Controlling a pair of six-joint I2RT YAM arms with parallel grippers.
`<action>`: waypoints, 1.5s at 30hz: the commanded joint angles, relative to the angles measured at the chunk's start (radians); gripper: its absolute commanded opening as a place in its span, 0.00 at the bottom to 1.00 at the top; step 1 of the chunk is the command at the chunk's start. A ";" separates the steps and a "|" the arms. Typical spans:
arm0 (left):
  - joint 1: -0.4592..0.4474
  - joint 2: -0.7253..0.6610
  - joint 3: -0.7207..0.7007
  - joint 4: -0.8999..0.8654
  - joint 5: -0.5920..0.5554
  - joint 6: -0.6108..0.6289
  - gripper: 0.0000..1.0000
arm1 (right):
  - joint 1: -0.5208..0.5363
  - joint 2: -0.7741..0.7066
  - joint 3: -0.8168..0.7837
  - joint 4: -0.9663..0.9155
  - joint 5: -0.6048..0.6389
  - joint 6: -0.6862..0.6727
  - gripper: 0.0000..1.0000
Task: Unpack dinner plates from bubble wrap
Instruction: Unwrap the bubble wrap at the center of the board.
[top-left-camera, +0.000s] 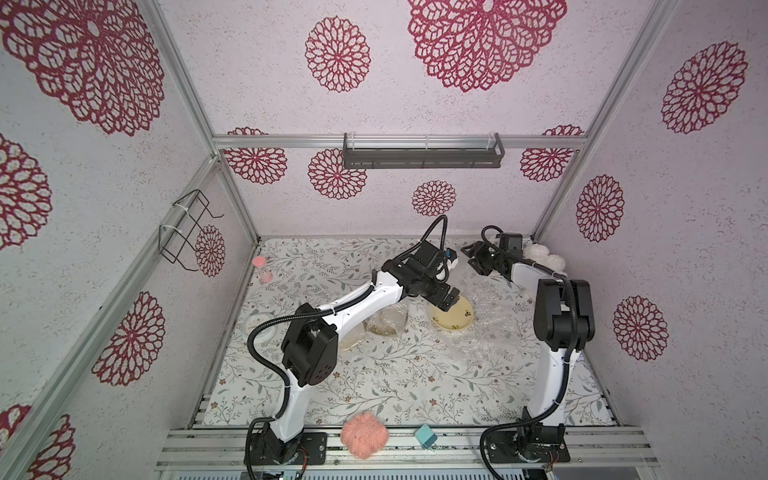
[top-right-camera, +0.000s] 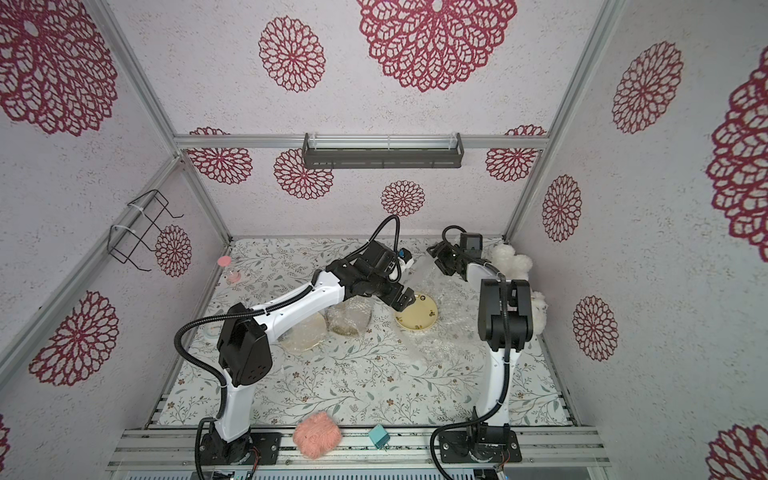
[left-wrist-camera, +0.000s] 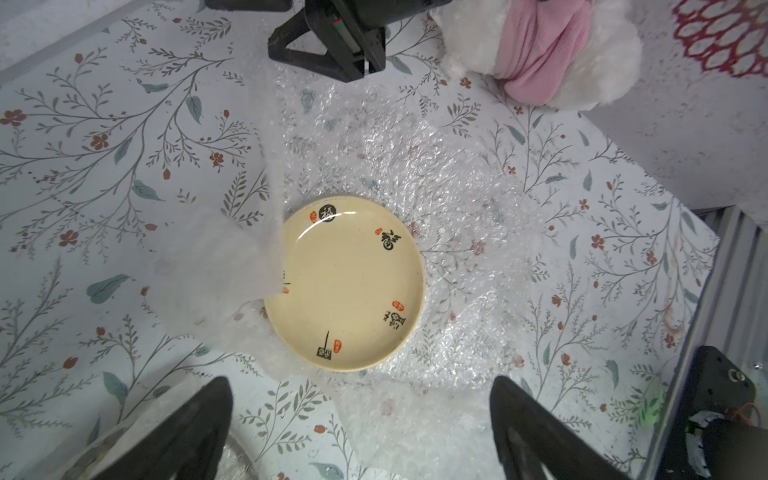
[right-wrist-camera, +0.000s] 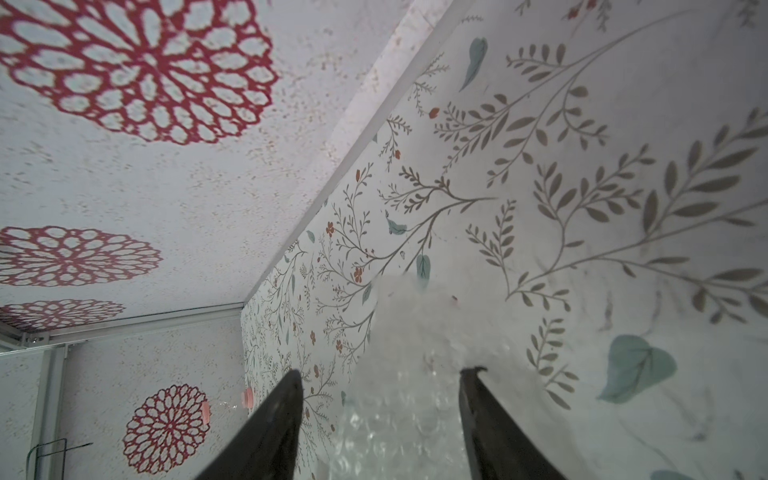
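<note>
the left gripper hangs spread wide above one bare cream plate, which lies flat mid-table on its opened bubble wrap, probably so it can be lifted out next; the right gripper, by the back edge of the table, has its jaws apart around a raised flap of that film, seemingly holding nothing firmly; three plates counted: one bare, two wrapped bundles under the left arm; three sheets.

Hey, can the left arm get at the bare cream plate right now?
Probably yes: the left end effector hangs open above the cream plate, whose face is bare; only a bubble wrap flap overlaps one edge.
</note>
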 joint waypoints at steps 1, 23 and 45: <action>-0.019 -0.013 0.007 0.057 0.048 -0.042 0.97 | -0.006 0.013 0.049 0.035 -0.019 -0.009 0.62; 0.099 0.210 0.127 0.143 0.013 -0.144 0.94 | -0.026 -0.473 -0.345 -0.151 0.046 -0.283 0.68; 0.261 0.394 0.278 0.115 0.023 -0.318 0.94 | -0.026 -0.896 -0.902 -0.175 0.028 -0.328 0.86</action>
